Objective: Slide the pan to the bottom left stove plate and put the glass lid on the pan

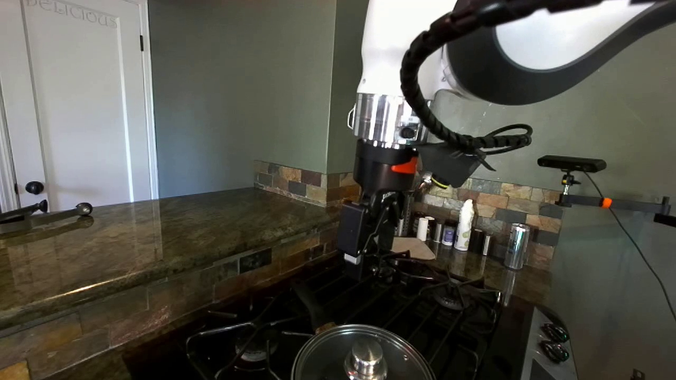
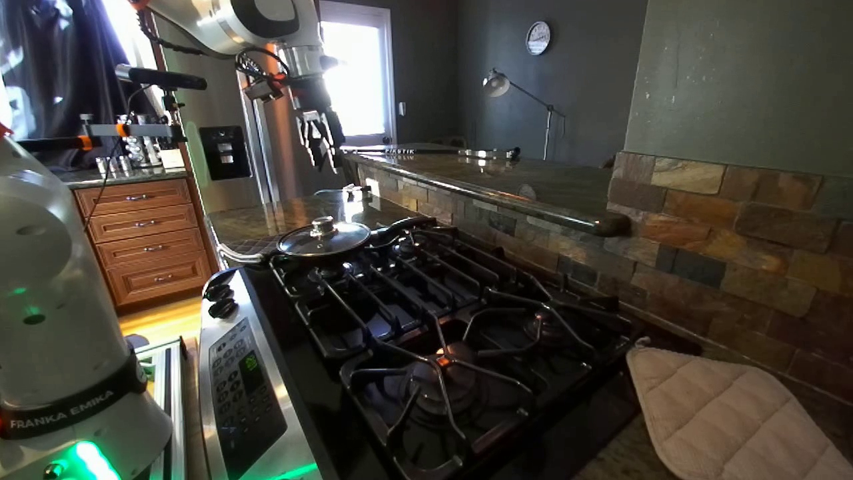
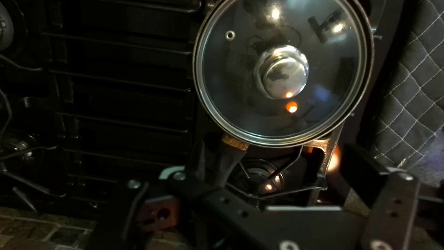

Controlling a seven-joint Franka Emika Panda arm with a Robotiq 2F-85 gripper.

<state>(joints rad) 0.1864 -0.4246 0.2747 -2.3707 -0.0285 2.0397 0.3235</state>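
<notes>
In the wrist view the glass lid [image 3: 282,73] sits on the pan [image 3: 225,161], rim over rim, with grate bars [image 3: 119,81] stretching away on one side and a dark quilted cloth [image 3: 412,90] just beside it on the other; a small burner [image 3: 258,175] lies near the handle. The gripper [image 3: 274,154] comes in from the bottom, its fingers [image 3: 364,173] spread wide, with the handle and that burner showing through the gap. In an exterior view the covered pan rests at the far end of the stove [image 2: 300,360], on the control panel [image 2: 246,387] side and close to the cooktop's edge, while the grates run on toward the near end. The gripper hangs higher, well apart from the lid. A pale potholder [image 2: 740,413] lies by the near corner; past the raised counter [image 2: 573,200] stand a floor lamp [image 2: 496,83] and a wall clock [image 2: 538,38]. In an exterior view the lower border cuts off the lid, and the gripper points down above the stove; seen side-on, its opening cannot be judged there. Along the tiled wall [image 1: 520,208] stand a white bottle [image 1: 465,226] and a silver can [image 1: 516,247]; a white door [image 1: 84,105] closes the opposite side.
</notes>
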